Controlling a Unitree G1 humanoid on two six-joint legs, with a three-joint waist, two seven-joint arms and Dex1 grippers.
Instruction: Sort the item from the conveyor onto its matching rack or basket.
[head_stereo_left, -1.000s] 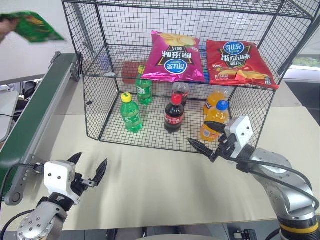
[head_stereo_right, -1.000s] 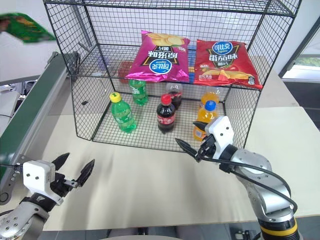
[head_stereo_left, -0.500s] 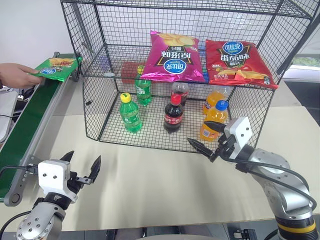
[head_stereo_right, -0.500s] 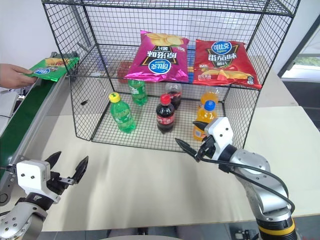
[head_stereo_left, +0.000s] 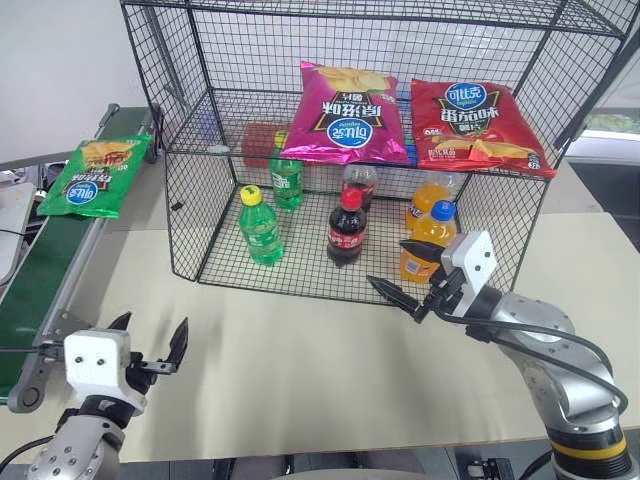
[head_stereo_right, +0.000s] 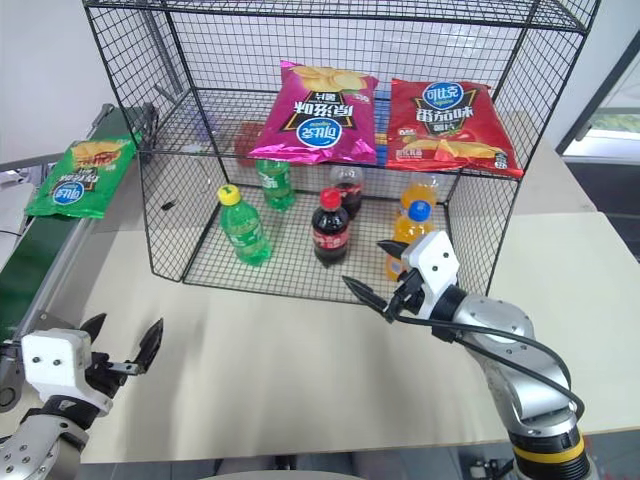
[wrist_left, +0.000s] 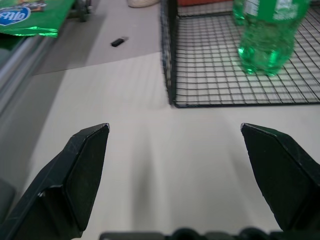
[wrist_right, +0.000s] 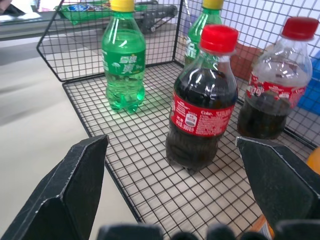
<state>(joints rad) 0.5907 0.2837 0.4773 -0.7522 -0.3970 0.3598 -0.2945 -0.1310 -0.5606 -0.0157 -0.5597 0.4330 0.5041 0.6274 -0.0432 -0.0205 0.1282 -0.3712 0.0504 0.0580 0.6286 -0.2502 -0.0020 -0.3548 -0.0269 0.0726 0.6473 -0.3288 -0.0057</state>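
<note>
Both pincers stand spread and empty over the table (head_stereo_left: 300, 370), the left gripper (head_stereo_left: 150, 345) low near the conveyor (head_stereo_left: 45, 270), the right gripper (head_stereo_left: 400, 272) before the wire cage (head_stereo_left: 185, 215). The green crisp bag (head_stereo_left: 95, 177) now lies flat on the belt's far end; half a second ago a person's hand held it there, and that hand has gone.

Open tabletop in front of a crowded wire cage.

The beige table (head_stereo_left: 300, 350) lies bare between the left gripper (head_stereo_left: 150, 345) and right gripper (head_stereo_left: 405, 290), both spread wide. The black wire cage (head_stereo_left: 190, 200) is open at its front. Bottles (head_stereo_left: 347, 225) crowd its floor; a magenta bag (head_stereo_left: 345, 115) and red bag (head_stereo_left: 475, 125) cover the upper shelf's right part.
</note>
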